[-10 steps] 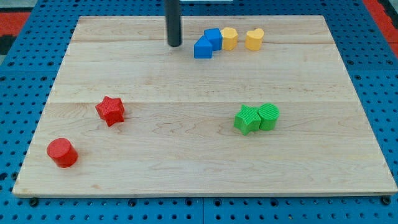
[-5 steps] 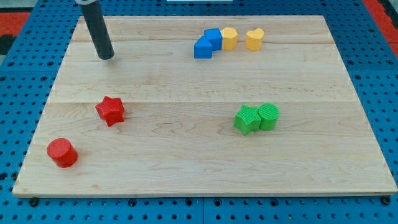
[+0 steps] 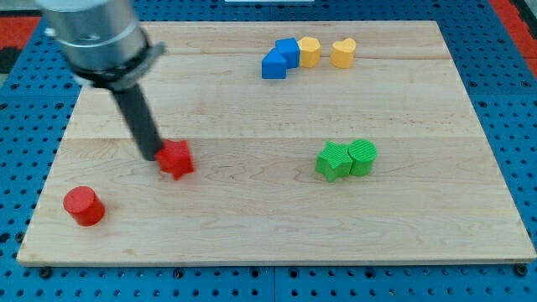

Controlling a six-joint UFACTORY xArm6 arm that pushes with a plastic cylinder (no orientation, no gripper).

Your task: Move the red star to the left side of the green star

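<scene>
The red star lies left of the board's middle. My tip touches its left side. The green star sits right of the middle, far to the right of the red star. A green cylinder touches the green star's right side. The rod slants up to the view's top left, where the arm's grey end shows blurred.
A red cylinder sits at the lower left of the wooden board. Two blue blocks, a yellow block and a yellow heart stand near the top edge.
My tip has moved from the top of the board down and to the left, then against the red star. The red star has slid a little to the right and down.
</scene>
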